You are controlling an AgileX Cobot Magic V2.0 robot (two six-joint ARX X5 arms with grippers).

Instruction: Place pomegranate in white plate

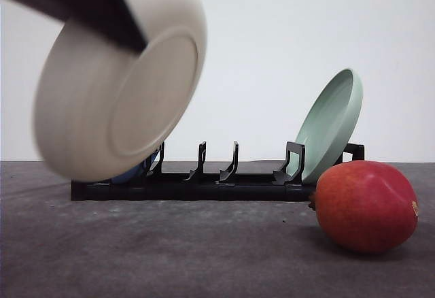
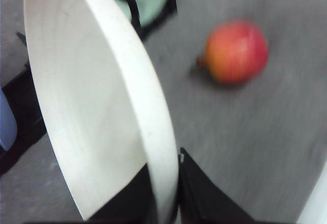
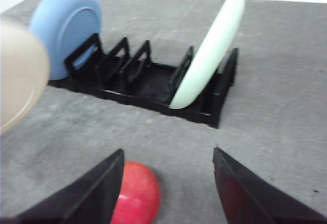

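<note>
Front view, grey table (image 1: 170,257) (white wall), left gripper (image 2: 166,203) clamping white plate (image 1: 115,80), right gripper (image 3: 168,183) wide

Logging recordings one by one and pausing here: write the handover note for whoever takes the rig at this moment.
Left claw: shut on the white plate, gripping its rim and holding it tilted in the air, in front of the left end of the rack.
Right claw: open, empty, above the table near the pomegranate.
Pomegranate: lying on the table in front of the rack's right end, untouched.
Also in the rack: blue plate at the left end, pale green plate at the right end.
Done: white plate is out of the rack.
Left: set the plate flat on the table, grasp the pomegranate, place it in the plate.
</note>
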